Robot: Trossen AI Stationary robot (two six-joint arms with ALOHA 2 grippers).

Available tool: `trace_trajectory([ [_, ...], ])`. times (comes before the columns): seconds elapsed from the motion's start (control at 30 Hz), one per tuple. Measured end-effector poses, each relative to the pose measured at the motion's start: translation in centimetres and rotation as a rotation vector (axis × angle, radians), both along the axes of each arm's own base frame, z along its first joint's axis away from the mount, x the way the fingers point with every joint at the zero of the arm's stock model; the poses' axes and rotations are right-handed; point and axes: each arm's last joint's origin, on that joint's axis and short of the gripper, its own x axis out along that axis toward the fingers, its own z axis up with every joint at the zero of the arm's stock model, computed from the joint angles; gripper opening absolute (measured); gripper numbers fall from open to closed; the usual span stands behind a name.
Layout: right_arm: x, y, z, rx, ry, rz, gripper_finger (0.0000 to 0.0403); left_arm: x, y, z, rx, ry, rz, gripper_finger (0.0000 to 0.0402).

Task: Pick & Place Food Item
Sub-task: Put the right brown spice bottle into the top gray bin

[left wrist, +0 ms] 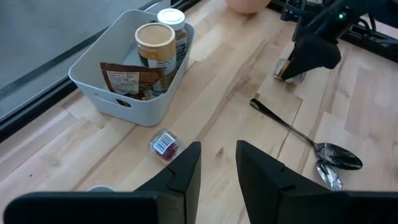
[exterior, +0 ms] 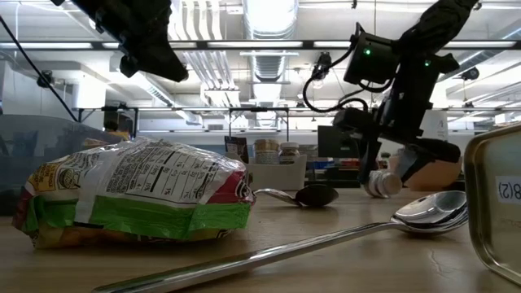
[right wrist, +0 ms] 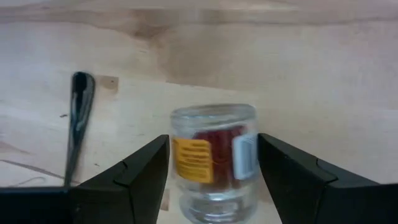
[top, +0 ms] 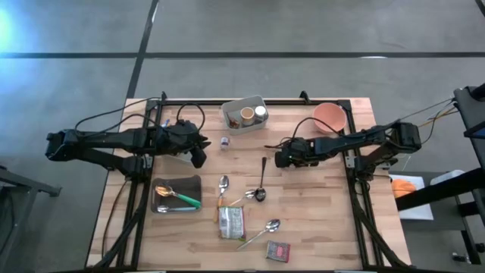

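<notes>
A small glass jar point(right wrist: 214, 158) with red contents and a yellow label lies on the wooden table, left of the pink bowl point(top: 330, 117). It also shows in the low view, jar point(exterior: 381, 184), on its side with its white cap end outward. My right gripper point(right wrist: 213, 174) comes steeply down over it, open. One finger stands on each side of the jar with only a sliver of gap. My left gripper point(left wrist: 217, 168) hangs above the table's left half, its fingers a little apart with nothing between them.
A white bin point(top: 244, 114) with jars and a brown packet stands at the far edge. A tiny jar point(top: 225, 142) lies near it. Spoons point(top: 261, 182), a snack bag point(top: 231, 222) and a red tin point(top: 278, 250) fill the near middle.
</notes>
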Motion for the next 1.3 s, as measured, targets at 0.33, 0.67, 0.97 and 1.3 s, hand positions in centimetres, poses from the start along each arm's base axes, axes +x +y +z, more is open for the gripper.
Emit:
trace_trajectory([
  [0.33,0.4,0.0,0.7,0.001,-0.021,0.026,0.0238,0.0,0.0,0.0,-0.003,0.006,-0.004,0.0107],
  [0.67,0.5,-0.5,2.2,-0.035,0.080,0.079,0.0238,-0.1,0.0,-0.1,-0.004,0.015,-0.005,0.0107],
  [0.97,2.1,-1.0,6.5,-0.170,0.133,0.312,0.0238,-0.1,0.0,-0.1,-0.003,0.016,-0.006,0.0107],
  [1.3,3.7,-1.1,13.0,-0.373,0.254,1.068,0.0238,-0.1,0.0,-0.1,-0.003,0.018,-0.006,0.0107],
])
